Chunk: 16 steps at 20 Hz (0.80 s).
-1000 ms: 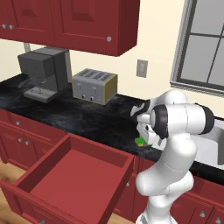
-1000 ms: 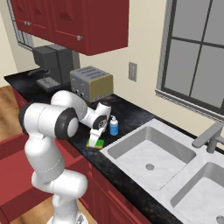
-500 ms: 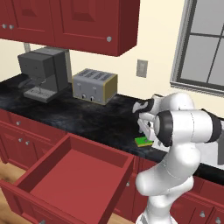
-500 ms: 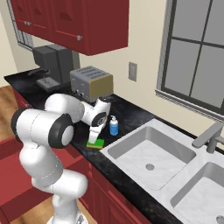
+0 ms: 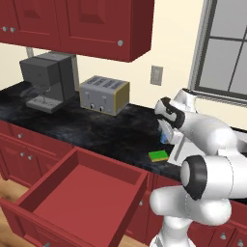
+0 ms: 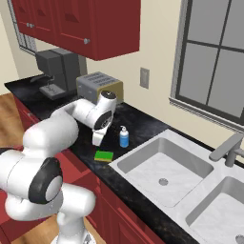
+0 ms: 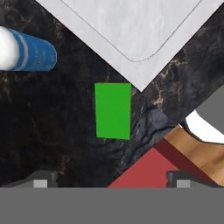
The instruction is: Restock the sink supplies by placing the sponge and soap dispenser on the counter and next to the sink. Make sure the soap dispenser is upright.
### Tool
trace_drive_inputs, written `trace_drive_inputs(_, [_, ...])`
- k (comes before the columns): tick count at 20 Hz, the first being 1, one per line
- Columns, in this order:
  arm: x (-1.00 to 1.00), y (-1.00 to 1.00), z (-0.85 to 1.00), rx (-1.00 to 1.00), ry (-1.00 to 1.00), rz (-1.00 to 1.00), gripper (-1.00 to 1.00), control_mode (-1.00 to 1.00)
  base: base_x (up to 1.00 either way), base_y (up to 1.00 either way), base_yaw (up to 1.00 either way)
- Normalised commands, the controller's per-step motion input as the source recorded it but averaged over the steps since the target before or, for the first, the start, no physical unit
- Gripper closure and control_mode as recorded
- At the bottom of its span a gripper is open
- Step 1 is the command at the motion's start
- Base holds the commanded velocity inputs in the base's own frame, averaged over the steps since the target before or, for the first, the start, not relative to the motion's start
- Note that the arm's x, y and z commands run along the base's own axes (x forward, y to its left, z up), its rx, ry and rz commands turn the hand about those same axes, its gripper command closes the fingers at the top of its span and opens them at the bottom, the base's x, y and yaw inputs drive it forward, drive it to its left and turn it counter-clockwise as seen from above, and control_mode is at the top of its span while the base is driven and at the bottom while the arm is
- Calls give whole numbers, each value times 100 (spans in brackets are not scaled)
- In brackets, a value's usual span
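Sponge (image 7: 113,111) lies flat on the bench (image 7: 52,131), soap dispenser (image 6: 124,137) upright at ten o'clock — tool (image 7: 112,179) spread wide, empty; lift straight up to avoid nudging either.

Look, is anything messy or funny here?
One thing: a red drawer below the counter hangs wide open. The sponge lies flat and the soap bottle stands upright, both beside the sink.

In the left base view the arm covers most of the soap dispenser (image 5: 164,138), while the hand view's left edge cuts off its white pump top and the top edge crops the sink (image 7: 131,26).
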Motion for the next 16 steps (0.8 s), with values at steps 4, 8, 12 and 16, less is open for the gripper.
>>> trace_drive_inputs(4, [-58, 0, 87, 0, -25, -1, -100, -100, 0, 0, 0])
trace_drive_inputs(8, [-73, 0, 44, 0, -24, 0, -100, -100, 0, 0, 0])
trace_drive_inputs(12, [-63, 3, 2, 0, -11, 0, -100, -100, 0, 0, 0])
trace_drive_inputs(16, [-32, 0, 51, 0, -19, -2, -100, -100, 0, 0, 0])
